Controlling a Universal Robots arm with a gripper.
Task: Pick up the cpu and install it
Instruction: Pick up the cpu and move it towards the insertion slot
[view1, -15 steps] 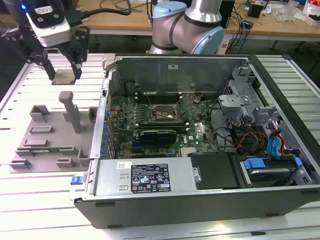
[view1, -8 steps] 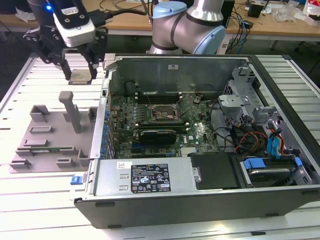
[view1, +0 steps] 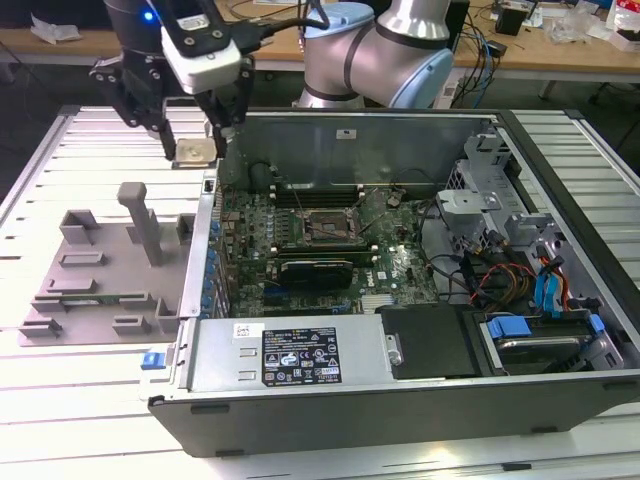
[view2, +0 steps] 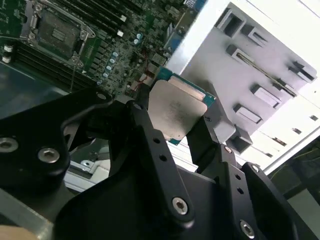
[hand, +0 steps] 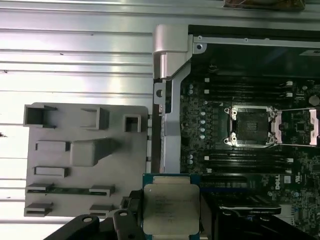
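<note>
The cpu (view1: 194, 150) is a small square chip with a pale silvery top, held in the air above the computer case's wall on the exterior view's left. My gripper (view1: 196, 148) is shut on the cpu (view2: 176, 111), one black finger against each of two opposite edges. In the first wrist view the cpu (hand: 171, 209) hangs over the case wall beside the grey tray (hand: 85, 160). The open dark socket frame (view1: 327, 228) lies on the motherboard inside the case, apart from the chip; the same socket frame (hand: 251, 126) shows with its metal bracket lifted.
The open computer case (view1: 400, 270) holds the green motherboard, a long black card (view1: 315, 270), cables and drive bays on the exterior view's right. The grey tray (view1: 100, 270) with raised blocks and a post sits on the slatted table. A workbench stands behind.
</note>
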